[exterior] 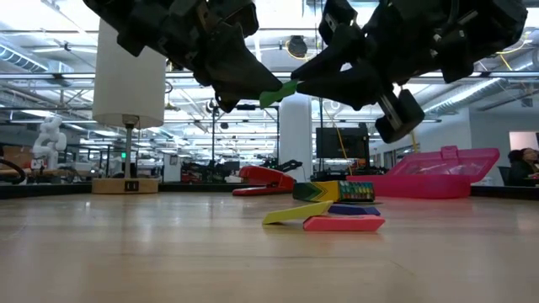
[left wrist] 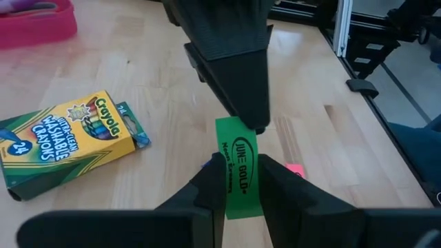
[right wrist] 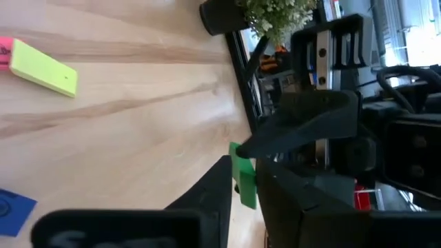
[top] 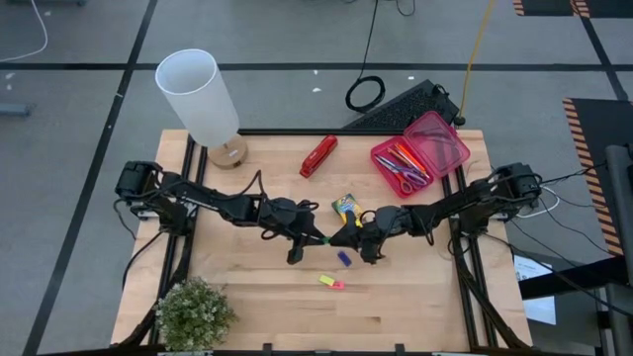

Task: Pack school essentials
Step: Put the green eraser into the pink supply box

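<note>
A small green eraser (top: 324, 238) printed "JUNE GOLD" hangs in the air above the table's middle, between my two grippers. My left gripper (top: 316, 237) comes from the left and is shut on one end. My right gripper (top: 334, 239) comes from the right and is shut on the other end. On the table lie a green-yellow crayon box (top: 344, 207), a purple eraser (top: 343, 257), and a yellow and a pink eraser (top: 331, 282) side by side. Scissors and pens lie in the pink box (top: 419, 150). My left gripper pinches the green eraser's end nearest its wrist (left wrist: 240, 196) between its two fingers, on the narrow side edges. The fingers run along the eraser, slanting down toward the right. The eraser is lifted clear of the table. My right gripper pinches the eraser's opposite end (left wrist: 238, 127) between its two fingertips, reaching from the table's right and slanting down. Its fingertips meet the left gripper's almost tip to tip. The eraser (right wrist: 242, 180) shows only as a short strip between the fingers.
A red stapler (top: 318, 155) lies at the far middle. A white lamp (top: 203, 104) stands at the far left, a potted plant (top: 193, 314) at the near left corner. A dark keyboard (top: 401, 107) sits beyond the far edge. Bare wood lies along the near right.
</note>
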Controlling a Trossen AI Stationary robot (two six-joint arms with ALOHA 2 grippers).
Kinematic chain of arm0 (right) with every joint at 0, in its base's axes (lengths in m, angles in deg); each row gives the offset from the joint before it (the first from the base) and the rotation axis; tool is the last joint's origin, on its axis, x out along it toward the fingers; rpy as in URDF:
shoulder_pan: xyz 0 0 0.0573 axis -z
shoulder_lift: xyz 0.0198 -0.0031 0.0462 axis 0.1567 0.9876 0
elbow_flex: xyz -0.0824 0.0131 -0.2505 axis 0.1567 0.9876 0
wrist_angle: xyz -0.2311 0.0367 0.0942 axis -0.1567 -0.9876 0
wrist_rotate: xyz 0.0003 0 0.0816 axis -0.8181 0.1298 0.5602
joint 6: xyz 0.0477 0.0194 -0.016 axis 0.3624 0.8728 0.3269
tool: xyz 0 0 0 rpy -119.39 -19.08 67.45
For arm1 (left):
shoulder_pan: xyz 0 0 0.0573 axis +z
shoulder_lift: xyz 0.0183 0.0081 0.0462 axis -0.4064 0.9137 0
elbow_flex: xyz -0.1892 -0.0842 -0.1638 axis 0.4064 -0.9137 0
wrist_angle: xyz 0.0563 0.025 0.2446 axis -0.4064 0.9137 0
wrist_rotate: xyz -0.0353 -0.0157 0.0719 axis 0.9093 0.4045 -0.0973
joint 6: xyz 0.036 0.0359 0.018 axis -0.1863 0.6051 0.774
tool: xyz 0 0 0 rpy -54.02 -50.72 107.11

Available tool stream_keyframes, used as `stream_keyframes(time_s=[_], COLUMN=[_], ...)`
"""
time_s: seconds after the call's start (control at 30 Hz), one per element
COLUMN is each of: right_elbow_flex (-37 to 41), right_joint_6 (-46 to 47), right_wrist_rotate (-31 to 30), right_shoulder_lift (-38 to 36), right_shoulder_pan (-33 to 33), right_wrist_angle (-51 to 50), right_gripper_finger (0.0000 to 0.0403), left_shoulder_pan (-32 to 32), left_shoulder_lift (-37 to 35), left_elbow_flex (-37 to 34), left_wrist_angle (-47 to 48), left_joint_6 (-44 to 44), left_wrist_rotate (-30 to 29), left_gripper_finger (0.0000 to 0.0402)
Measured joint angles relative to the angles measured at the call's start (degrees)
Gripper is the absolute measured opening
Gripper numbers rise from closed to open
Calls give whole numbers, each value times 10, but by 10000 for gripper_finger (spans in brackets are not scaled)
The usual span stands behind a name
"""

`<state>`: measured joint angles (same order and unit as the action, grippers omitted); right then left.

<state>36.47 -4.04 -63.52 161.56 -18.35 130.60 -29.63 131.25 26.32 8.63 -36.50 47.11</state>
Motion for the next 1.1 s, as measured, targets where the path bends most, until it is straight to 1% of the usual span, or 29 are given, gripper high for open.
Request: stream_keyframes(time_s=[0.17,0.37,0.67,0.83,0.93,1.1], right_elbow_flex=[0,0,-14,-17,-17,-17], right_joint_6=[0,0,0,11,43,69], right_wrist_rotate=[2,20,19,11,-2,-33], right_shoulder_lift=[0,1,40,46,42,41], right_shoulder_pan=[7,15,15,15,16,15], right_wrist_angle=[11,12,22,19,15,5], right_gripper_finger=[49,39,14,8,8,7], left_shoulder_pan=[0,0,0,0,0,0], left_shoulder_lift=[0,0,0,0,0,-5], left_elbow_flex=[0,0,-1,-1,1,1], left_wrist_angle=[-1,-2,16,37,46,60], left_joint_6=[0,0,1,-12,-15,-21], left_wrist_rotate=[0,0,0,-19,-24,-65], left_gripper_finger=[76,76,77,77,91,154])
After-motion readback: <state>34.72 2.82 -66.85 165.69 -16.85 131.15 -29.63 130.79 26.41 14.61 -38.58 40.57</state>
